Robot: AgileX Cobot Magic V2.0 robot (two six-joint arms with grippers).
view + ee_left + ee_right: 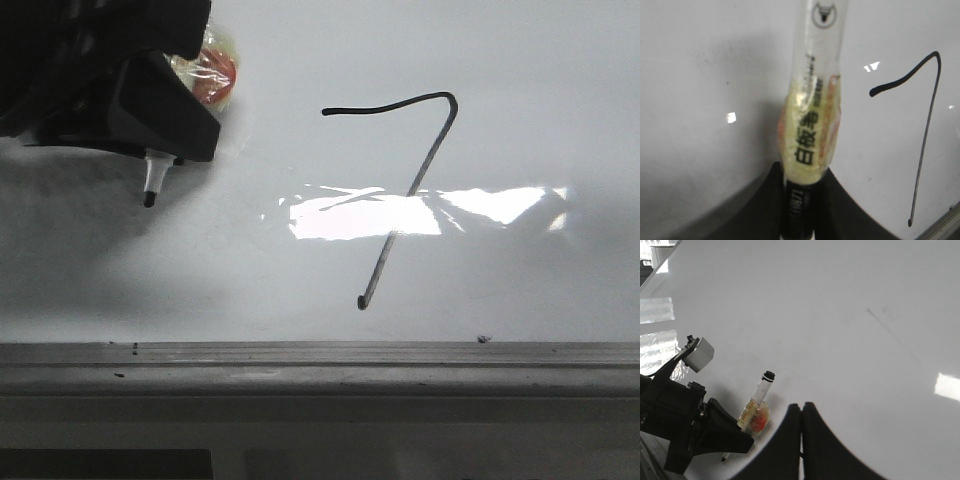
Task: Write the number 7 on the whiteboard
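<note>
Surface: we faced the board, glare across its middle, grey ledge below.
Digit: the 7 sat right of centre, bar, corner and stem all drawn, ending in a dot above the ledge.
Progress: we judged the writing done; only pulling away and parking the pen looked left.
Left gripper: pinching the pen, tip off to the left of the 7; contact with the board unclear.
Right gripper: fingers pressed together, holding nothing.
Containers: we saw none.
</note>
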